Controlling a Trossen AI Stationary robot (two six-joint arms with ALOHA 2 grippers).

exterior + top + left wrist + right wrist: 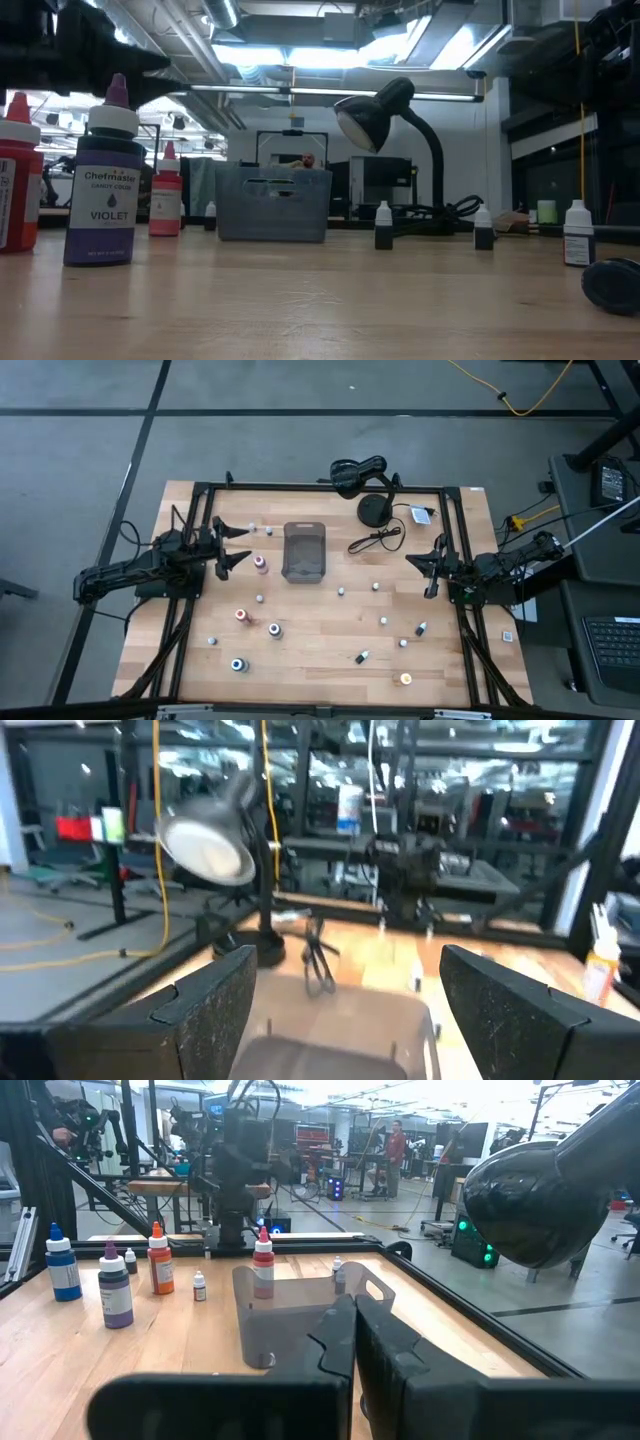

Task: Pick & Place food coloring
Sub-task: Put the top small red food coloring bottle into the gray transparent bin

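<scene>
Wooden table [320,650] strewn with food coloring bottles [260,564] around a gray tray [304,552].
Tiny capped droppers stand scattered, none held; left gripper [236,546] spread open beside the tray, right gripper [428,567] closed.

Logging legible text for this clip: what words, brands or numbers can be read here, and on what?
"Chefmaster" on the violet-capped bottle, low view.
"CANDY COLOR" on the same label, small and only just legible.
"VIOLET" on the same label.
The red bottle at the left edge of the low view: label cut off, unreadable.
Labels on the other bottles, in every view: too small or blurred to read.
</scene>
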